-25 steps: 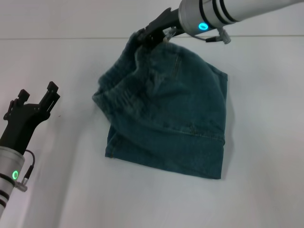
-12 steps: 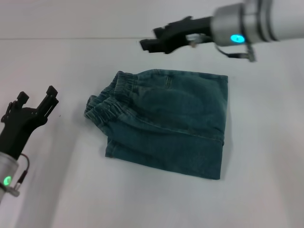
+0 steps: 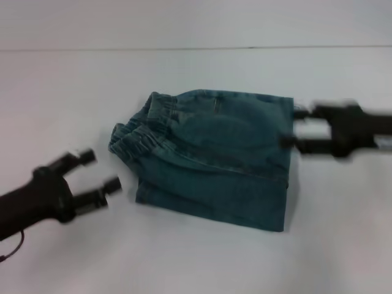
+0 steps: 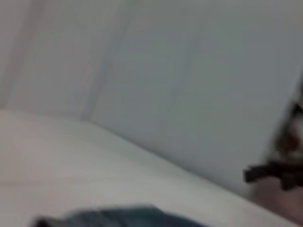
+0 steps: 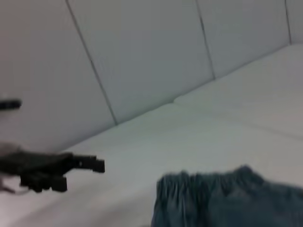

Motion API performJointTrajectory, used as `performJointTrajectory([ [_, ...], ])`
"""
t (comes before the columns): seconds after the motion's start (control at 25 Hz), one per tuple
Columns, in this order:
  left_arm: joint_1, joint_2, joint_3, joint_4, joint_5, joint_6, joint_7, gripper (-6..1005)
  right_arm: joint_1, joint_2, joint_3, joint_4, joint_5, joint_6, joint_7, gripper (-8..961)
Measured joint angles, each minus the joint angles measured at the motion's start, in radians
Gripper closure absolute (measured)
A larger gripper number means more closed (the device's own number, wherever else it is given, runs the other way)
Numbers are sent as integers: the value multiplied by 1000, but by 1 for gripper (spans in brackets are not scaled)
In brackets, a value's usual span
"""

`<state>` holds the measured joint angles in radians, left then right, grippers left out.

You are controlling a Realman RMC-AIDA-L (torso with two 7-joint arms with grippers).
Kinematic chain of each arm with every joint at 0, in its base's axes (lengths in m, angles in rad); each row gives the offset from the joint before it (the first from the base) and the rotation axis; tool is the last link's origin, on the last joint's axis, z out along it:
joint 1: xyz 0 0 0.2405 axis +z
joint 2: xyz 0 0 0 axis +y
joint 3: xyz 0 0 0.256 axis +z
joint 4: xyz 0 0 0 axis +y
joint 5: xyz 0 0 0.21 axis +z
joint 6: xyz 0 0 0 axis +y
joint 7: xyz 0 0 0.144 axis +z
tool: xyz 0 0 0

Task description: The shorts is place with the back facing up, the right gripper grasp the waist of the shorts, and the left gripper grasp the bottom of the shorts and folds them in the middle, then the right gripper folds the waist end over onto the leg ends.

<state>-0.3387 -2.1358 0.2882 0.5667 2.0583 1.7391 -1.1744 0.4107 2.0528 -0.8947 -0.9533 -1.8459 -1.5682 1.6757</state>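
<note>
Right claw [image 3: 291,131] dropped beside folded shorts [image 3: 214,156], empty, spread; left claw [image 3: 101,177] swung nearer, 2 fingers spread, empty.

Your left gripper [image 3: 98,179] is hovering low at your left, fingers spread apart and empty. Your right gripper [image 3: 293,127] is reaching in from your right, also holding nothing.

You will find no text, label, brand, number or sign to read in any of the three views, neither on the shorts [image 3: 214,156] nor on the bench [image 3: 73,92] they lie on.
</note>
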Motion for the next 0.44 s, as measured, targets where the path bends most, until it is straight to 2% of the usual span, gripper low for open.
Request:
performJointTrajectory([
  [0.16, -21, 1, 95, 109, 94, 48, -100, 52, -91, -9, 43, 31, -23, -75, -97, 152],
  [0.44, -57, 5, 154, 124, 144, 54, -162, 52, -123, -11, 100, 137, -26, -114, -225, 155],
])
